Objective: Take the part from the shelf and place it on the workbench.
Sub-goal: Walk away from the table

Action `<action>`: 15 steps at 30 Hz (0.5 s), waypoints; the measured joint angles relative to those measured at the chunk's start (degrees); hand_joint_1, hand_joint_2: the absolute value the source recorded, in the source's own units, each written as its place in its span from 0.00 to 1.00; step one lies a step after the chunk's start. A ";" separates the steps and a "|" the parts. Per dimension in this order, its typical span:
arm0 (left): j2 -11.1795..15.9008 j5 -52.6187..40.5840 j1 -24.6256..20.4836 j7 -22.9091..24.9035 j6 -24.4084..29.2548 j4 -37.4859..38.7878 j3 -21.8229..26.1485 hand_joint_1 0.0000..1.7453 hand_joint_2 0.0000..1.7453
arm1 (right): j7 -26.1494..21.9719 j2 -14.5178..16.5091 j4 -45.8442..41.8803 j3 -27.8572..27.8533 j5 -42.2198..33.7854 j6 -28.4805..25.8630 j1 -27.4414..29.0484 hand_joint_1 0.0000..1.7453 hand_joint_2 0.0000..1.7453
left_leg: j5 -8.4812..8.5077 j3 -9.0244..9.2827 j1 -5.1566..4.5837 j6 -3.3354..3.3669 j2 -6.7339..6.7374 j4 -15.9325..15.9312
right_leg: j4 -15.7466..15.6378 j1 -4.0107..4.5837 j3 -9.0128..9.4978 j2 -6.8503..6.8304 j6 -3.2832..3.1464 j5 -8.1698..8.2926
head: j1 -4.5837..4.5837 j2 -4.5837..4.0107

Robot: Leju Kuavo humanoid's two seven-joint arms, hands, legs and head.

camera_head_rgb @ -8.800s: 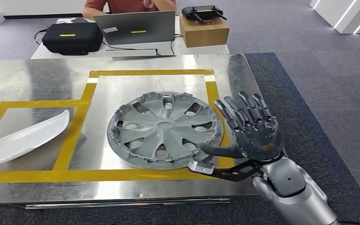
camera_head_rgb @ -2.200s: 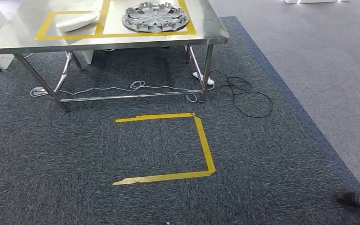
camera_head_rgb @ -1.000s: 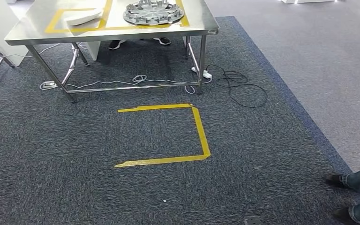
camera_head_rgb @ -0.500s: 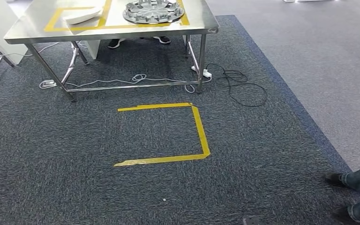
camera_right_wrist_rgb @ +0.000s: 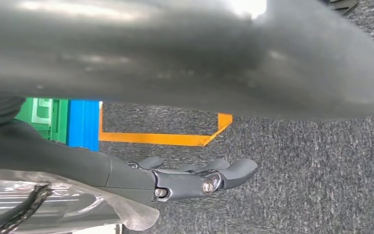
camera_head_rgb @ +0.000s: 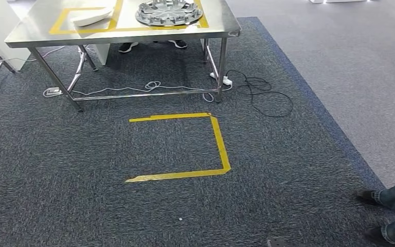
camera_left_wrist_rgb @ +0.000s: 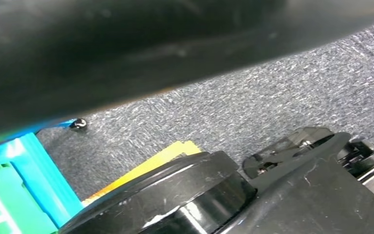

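From where I stand the bench (camera_head_rgb: pixel 226 25) is ahead and to my left, well apart from me across the carpet (camera_head_rgb: pixel 133 216), with the yellow tape outline (camera_head_rgb: pixel 221 149) on the floor between us. The wheel cover (camera_head_rgb: pixel 169 13) already lies flat on the bench inside its taped square, and a white curved panel (camera_head_rgb: pixel 90 16) rests just beside it. Being round, the wheel cover has no long axis to line up with.

My right hand (camera_right_wrist_rgb: pixel 195 178) hangs over the carpet at my side, fingers (camera_right_wrist_rgb: pixel 238 168) loosely stretched and holding nothing. I cannot tell how my left hand stands. I judge the placing done.

A person's shoes (camera_head_rgb: pixel 385 198) stand near on my right. I can read no writing or labels.
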 joint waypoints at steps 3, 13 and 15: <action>-0.02 -0.18 -0.07 0.00 -0.01 -0.01 0.01 0.00 0.00 | 0.02 0.05 0.03 -0.02 -0.04 -0.01 -0.11 0.00 0.00 | 1.22 0.92 0.51 0.99 0.05 -2.43 | 1.77 0.03 -0.64 0.10 0.56 -1.72 | 0.05 0.00; -0.01 -0.70 -0.08 0.36 -0.01 -0.12 0.05 0.00 0.00 | 0.24 0.22 0.25 -0.13 -0.19 -0.08 -0.18 0.00 0.00 | 0.83 -1.22 2.44 -2.41 -0.01 0.23 | 2.23 -2.21 -1.20 0.20 3.19 -1.09 | 0.31 0.01; -0.02 -0.73 -0.06 0.37 0.00 -0.16 0.07 0.00 0.00 | 0.25 0.28 0.35 -0.14 -0.22 -0.13 -0.16 0.00 0.00 | 0.66 -1.29 2.50 -3.28 0.00 0.72 | 2.58 -1.97 -1.55 0.32 1.73 -1.11 | 0.13 0.00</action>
